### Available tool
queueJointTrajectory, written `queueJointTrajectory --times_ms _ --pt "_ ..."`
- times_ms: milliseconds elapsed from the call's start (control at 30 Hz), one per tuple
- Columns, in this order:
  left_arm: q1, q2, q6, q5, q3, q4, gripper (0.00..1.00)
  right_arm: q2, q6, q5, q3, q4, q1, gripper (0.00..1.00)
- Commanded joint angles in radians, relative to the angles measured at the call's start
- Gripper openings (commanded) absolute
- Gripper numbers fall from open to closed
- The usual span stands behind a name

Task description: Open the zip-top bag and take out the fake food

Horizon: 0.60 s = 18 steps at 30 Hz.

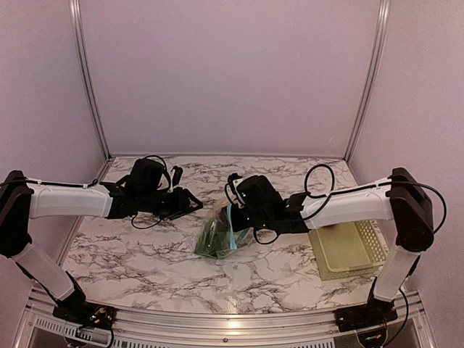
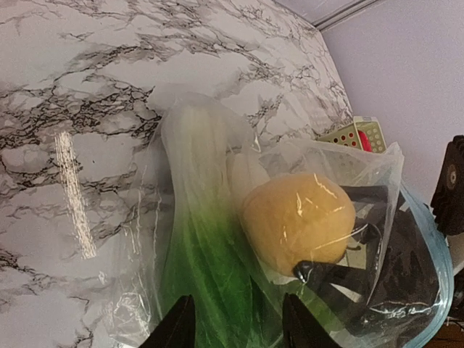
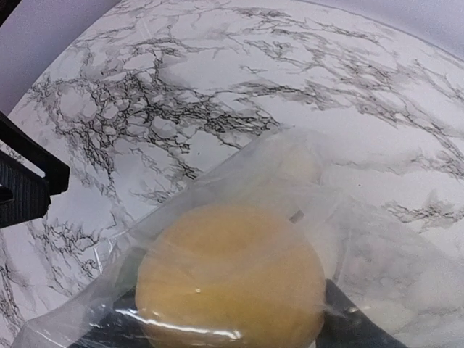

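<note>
The zip-top bag (image 1: pixel 216 233) lies mid-table, its light blue zipper strip (image 2: pixel 438 290) facing my right arm. Through the clear plastic I see a green leafy, white-stemmed vegetable (image 2: pixel 210 275), a white piece (image 2: pixel 246 172) and a yellow-orange round fruit (image 2: pixel 297 217). My right gripper (image 1: pixel 254 230) reaches into the bag's mouth. Its black fingers (image 2: pixel 341 279) sit on either side of the yellow-orange fruit (image 3: pixel 232 275), shut on it. My left gripper (image 2: pixel 239 326) hovers open just at the bag's far end, holding nothing; in the top view the left gripper (image 1: pixel 190 203) is left of the bag.
A pale yellow-green lattice basket (image 1: pixel 348 246) lies on the table under my right forearm, right of the bag. In the left wrist view the basket (image 2: pixel 355 134) shows behind the bag with a red bit at it. Walls enclose the marble table on three sides.
</note>
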Motion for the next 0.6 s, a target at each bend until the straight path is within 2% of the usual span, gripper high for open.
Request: queueJointTrajectory --times_ms 0,233,333,433,567 --pt "-0.047 -0.037 0.023 0.038 -0.064 0.053 0.42 -0.042 0.035 -0.023 0.039 -0.074 -0.008 0.44" --pt "-0.098 -0.096 0.024 0.045 -0.138 0.144 0.43 -0.047 0.047 -0.027 0.044 -0.092 -0.008 0.43" --pt "-0.139 -0.116 0.056 0.013 -0.116 0.139 0.43 -0.041 0.047 -0.033 0.050 -0.096 -0.008 0.43" --pt "-0.159 -0.101 0.096 -0.068 -0.058 0.064 0.42 -0.044 0.046 -0.033 0.051 -0.098 -0.008 0.43" --pt "-0.164 -0.054 0.127 -0.067 -0.014 0.056 0.41 -0.048 0.045 -0.033 0.048 -0.101 -0.008 0.43"
